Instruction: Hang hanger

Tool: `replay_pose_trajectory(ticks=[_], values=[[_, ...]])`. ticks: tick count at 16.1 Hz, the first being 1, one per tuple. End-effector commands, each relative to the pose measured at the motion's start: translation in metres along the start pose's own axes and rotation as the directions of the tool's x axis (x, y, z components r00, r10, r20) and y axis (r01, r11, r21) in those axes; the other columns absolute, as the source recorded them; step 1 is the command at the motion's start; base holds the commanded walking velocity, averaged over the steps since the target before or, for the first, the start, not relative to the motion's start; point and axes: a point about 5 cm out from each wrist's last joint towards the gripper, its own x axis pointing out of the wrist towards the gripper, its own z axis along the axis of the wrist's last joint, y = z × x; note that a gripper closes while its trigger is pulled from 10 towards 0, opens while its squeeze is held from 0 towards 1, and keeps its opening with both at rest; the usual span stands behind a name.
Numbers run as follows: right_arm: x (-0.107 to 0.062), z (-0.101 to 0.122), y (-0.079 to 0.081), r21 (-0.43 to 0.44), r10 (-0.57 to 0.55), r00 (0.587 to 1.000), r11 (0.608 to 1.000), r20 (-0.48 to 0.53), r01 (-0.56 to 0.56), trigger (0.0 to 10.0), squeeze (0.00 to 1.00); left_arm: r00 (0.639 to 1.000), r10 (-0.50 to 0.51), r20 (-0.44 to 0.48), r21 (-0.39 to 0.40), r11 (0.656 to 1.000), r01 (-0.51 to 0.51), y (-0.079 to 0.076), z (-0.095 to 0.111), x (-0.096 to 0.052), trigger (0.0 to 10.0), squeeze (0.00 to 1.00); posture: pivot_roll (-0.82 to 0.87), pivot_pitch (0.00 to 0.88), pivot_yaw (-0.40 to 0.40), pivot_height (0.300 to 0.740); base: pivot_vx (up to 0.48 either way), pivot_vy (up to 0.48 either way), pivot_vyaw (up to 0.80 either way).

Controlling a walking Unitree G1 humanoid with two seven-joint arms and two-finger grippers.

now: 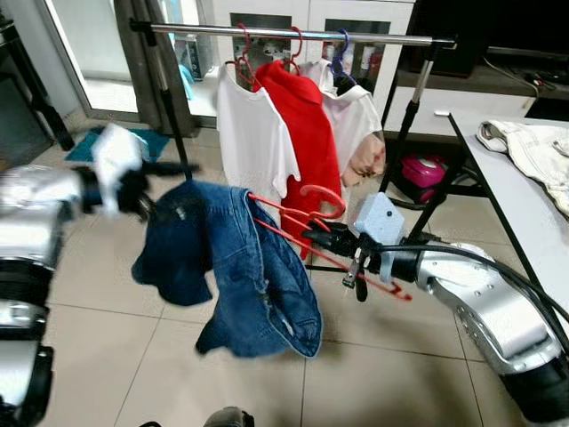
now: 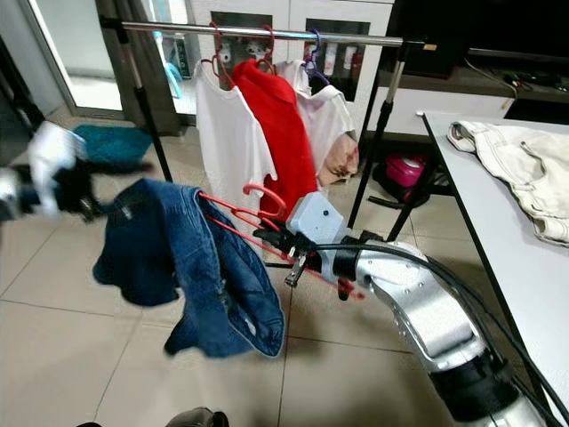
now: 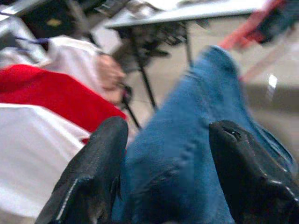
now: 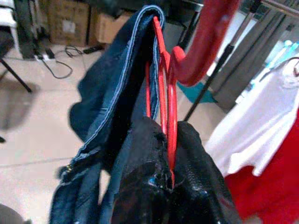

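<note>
In the left eye view, the right gripper (image 1: pixel 322 237) reached out before the clothes rail (image 1: pixel 293 34) and held a red hanger (image 1: pixel 307 213) that carried a blue denim garment (image 1: pixel 236 267), the cloth drooping toward the tiled floor (image 1: pixel 107 294). The hanger sat below the rail, in front of a white shirt (image 1: pixel 253 142) and a red shirt (image 1: pixel 307 133) already hung there. The left gripper (image 1: pixel 164 169), blurred, hovered at the denim's upper left edge.

In the right eye view, a pale garment (image 2: pixel 524 173) lay on the worktop (image 2: pixel 507 258) at the right, and the hanger's hook (image 2: pixel 267 197) curled up just above the right gripper.

In the left wrist view, the left fingers (image 3: pixel 91 175) stood spread apart, with denim between and beyond them; whether they touched it could not be told.

In the right wrist view, the right fingers (image 4: pixel 140 177) were pressed together, pinching the hanger's red wire, the denim draped alongside.
</note>
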Motion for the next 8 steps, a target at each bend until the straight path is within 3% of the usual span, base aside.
replay_pose_trajectory(ticks=[1, 3, 5, 8], values=[[0.001, 0.013, -0.004, -0.079, 0.004, 0.999, 0.997, 0.05, 0.0, 10.0, 0.0, 0.999, -0.05, -0.012, 0.066, 0.997, 0.051, 0.002, 0.009, 0.007, 10.0, 1.0, -0.08, 0.0, 0.054, 0.74, 0.0, 0.0, 0.0], [0.003, 0.015, -0.004, -0.12, 0.021, 0.998, 0.993, 0.064, -0.013, 10.0, 0.0, 0.994, -0.106, 0.027, 0.109, 0.989, 0.102, 0.004, 0.023, 0.017, 10.0, 1.0, -0.08, 0.0, 0.054, 0.74, 0.0, 0.0, 0.0], [0.005, 0.018, -0.001, -0.137, 0.038, 0.996, 0.99, 0.085, -0.026, 10.0, 0.0, 0.984, -0.177, -0.016, 0.134, 0.975, 0.177, 0.002, 0.025, 0.021, 10.0, 1.0, -0.07, 0.0, 0.056, 0.74, 0.0, 0.0, 0.0], [0.006, 0.02, 0.002, -0.153, 0.07, 0.992, 0.987, 0.108, -0.053, 10.0, 0.0, 0.982, -0.184, -0.033, 0.144, 0.972, 0.187, 0.005, 0.025, 0.026, 10.0, 1.0, -0.07, 0.0, 0.059, 0.74, 0.0, 0.0, 0.0]])
